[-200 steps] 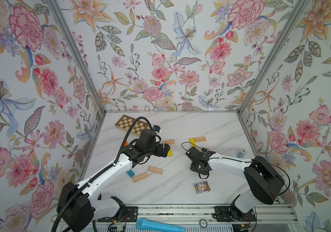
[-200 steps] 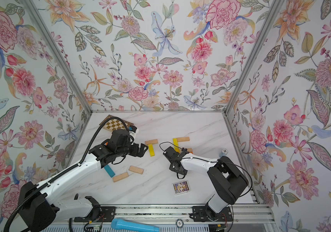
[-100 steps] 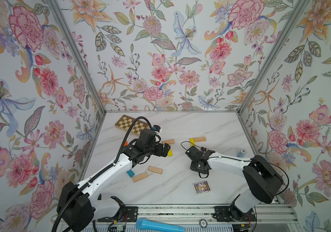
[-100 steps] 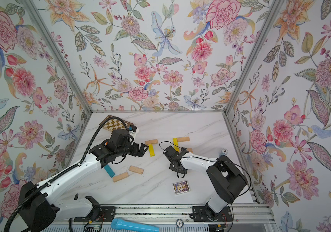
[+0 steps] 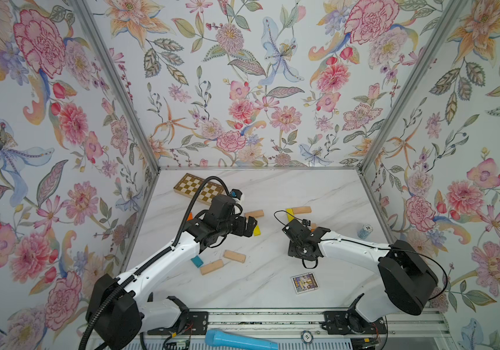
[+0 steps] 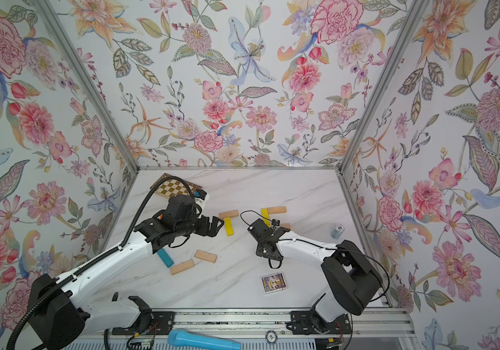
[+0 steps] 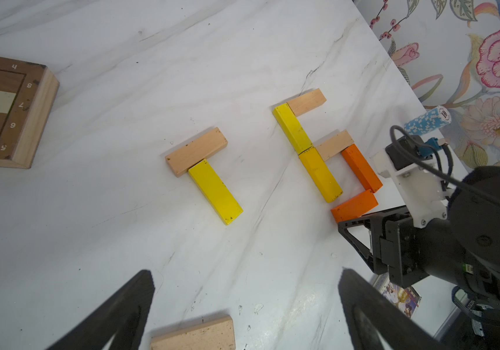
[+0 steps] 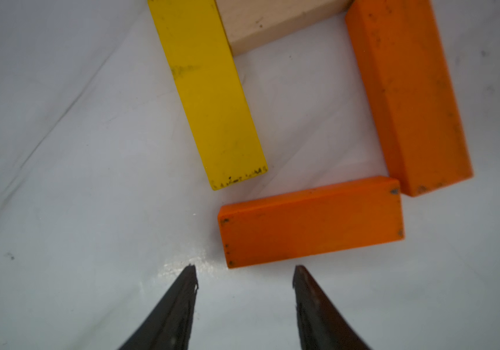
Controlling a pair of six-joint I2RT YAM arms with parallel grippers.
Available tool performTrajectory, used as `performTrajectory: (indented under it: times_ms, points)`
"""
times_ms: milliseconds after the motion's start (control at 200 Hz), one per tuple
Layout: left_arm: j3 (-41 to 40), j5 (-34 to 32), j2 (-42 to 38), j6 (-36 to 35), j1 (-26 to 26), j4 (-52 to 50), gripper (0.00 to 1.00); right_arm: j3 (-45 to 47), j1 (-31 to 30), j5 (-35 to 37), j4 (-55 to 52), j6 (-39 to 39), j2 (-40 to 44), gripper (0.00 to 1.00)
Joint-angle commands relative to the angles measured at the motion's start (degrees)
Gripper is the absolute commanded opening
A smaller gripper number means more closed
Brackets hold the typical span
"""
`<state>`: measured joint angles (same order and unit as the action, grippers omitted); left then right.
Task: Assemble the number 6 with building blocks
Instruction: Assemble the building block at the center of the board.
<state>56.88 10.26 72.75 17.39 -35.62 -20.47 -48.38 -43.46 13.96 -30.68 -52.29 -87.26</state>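
A chequered board point(image 5: 198, 189) lies at the back left of the marble surface point(image 5: 273, 188). Just right of it, the left claw point(image 7: 245, 272) hangs over the surface with its jaws spread wide and nothing between them.

Some of the building blocks lie loose nearer the front. A teal plank point(image 5: 196, 261) sits partly under the left arm. A long beige plank point(image 5: 211, 266) lies just beside it, and a short beige plank point(image 5: 234, 256) lies just beyond that one. Ahead of the left claw, a beige crossbar point(image 7: 196, 151) touches the end of a yellow stem point(image 7: 215, 191), and the two make a T.

Further right, toward the back, the number 6 point(image 7: 320, 175) lies flat on the surface. It is made of six planks:
- a beige top bar point(image 7: 306, 101)
- a yellow upper plank point(image 7: 292, 128)
- an amber lower plank, end to end with the yellow one
- a beige middle bar point(image 7: 333, 145)
- an orange side plank point(image 7: 361, 168)
- an orange bottom plank point(image 8: 311, 221)

The orange bottom plank sits slightly askew. One corner is at the orange side plank, and a thin gap separates it from the amber plank's end. In both top views the right arm covers most of the figure.

The right claw point(image 8: 245, 268) is low over the surface. Its jaws are parted and hold nothing, and its tips are just short of the orange bottom plank's long side.

A small picture card point(image 5: 303, 282) lies nearer the front, and a stack of blue chips point(image 5: 364, 231) stands by the right wall.
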Motion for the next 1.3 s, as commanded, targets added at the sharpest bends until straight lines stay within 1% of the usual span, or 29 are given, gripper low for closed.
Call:
performTrajectory:
  times_ms: [0, 205, 510, 976, 1296]
  points:
    - [-0.54, -0.31, 0.42, -0.56, 0.72, -0.19, 0.99, 1.88, 0.18, 0.89, -1.11, 2.01, 1.68, 0.55]
    - [-0.19, -1.55, 0.8, -0.91, 0.85, -0.49, 0.99, 3.68, 0.63, 0.5, -1.36, 2.11, 2.43, 0.56]
    - [-0.37, -1.38, 1.08, -0.78, 1.25, -0.1, 0.99, 5.38, 1.79, -0.11, -0.7, 2.83, 2.51, 0.58]
    - [-0.63, -0.71, 1.17, -0.57, 1.29, 0.24, 0.98, 4.79, 3.27, -1.03, 1.69, 4.47, -0.84, 0.59]
    - [-0.72, -0.44, 1.26, -0.51, 1.29, 0.52, 0.98, 4.19, 4.22, -1.19, 2.29, 6.03, -1.59, 0.58]
